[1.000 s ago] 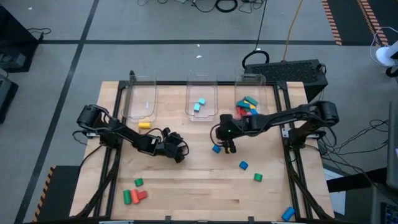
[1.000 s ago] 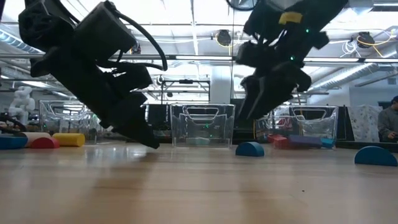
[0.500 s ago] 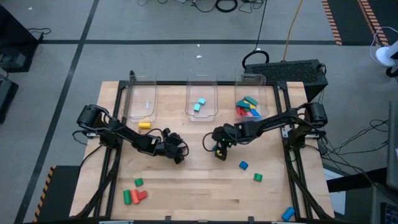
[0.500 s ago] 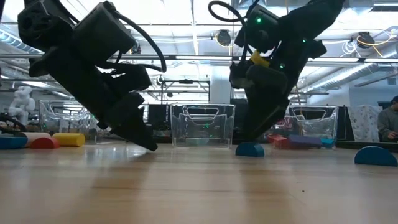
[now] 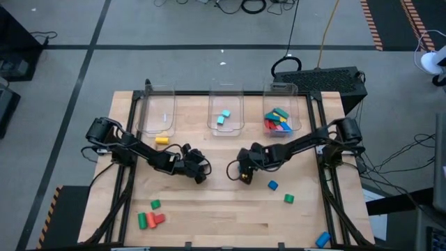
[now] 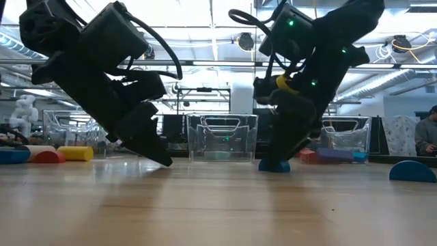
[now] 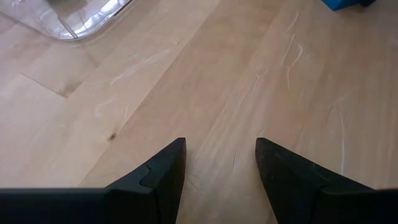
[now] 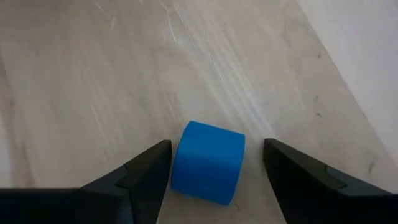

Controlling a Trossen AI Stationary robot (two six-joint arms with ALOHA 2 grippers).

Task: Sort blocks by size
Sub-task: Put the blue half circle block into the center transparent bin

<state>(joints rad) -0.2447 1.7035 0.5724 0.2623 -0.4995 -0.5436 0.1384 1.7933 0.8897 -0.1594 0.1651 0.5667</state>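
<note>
Right fingers [image 8: 214,171] lowered, spread around blue block [image 8: 208,162]; left fingers [image 7: 217,163] spread over wooden table [image 7: 249,74]

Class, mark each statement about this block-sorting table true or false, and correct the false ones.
1. The right hand has its fingers open on either side of a blue block. True.
2. The left hand grips a yellow block. False: it is open over bare table, holding nothing.
3. The middle bin holds light blue blocks. True.
4. The right-hand bin contains no blocks. False: it holds red, green and blue pieces.
5. A yellow cylinder lies on the table in front of the left bin. True.
</note>
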